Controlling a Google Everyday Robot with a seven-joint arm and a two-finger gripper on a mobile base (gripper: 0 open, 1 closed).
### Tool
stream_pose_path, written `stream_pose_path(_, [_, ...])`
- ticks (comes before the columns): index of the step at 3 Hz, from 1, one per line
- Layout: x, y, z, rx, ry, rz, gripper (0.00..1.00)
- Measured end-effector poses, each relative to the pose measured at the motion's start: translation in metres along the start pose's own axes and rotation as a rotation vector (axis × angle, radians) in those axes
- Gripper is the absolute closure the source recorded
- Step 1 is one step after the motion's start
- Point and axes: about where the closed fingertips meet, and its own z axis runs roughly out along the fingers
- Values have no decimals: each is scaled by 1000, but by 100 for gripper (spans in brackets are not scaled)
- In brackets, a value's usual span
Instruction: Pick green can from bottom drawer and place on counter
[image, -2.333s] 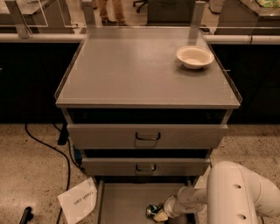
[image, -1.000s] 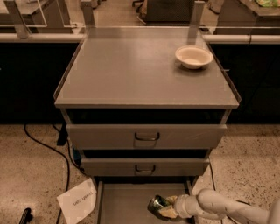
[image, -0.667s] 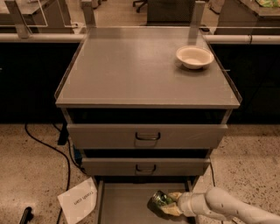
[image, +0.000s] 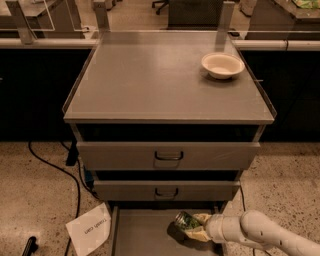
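Where the white arm (image: 272, 236) reaches in from 4 o'clock, the gripper (image: 195, 227) hangs over the open bottom drawer (image: 142, 232) at 6 o'clock. Its jaws are closed around the green can (image: 185, 220), which is tilted, one silver end toward 10 o'clock, just above its shadow on the drawer floor. At 7 o'clock a labelled paper sheet (image: 90, 231) lies on the speckled ground. Farther back, on the counter (image: 150, 80), a white bowl (image: 222, 65) sits toward 1 o'clock.

camera view: high, facing cabinet (image: 125, 155) front, looking down on counter (image: 150, 75)
bottom edge: gripper (image: 194, 226) clasping green can (image: 184, 219) over bottom drawer (image: 142, 232)
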Motion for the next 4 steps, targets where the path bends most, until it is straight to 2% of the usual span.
stream_pose_path(1, [-31,15,-14,-21,-28,-45,100])
stream_pose_path(2, [-90,46,-45,-7,-56,-182,100])
stream_pose_path(3, [-163,88,-79,7,-72,-336,100])
stream_pose_path(4, [-224,109,-109,40,-111,-443,100])
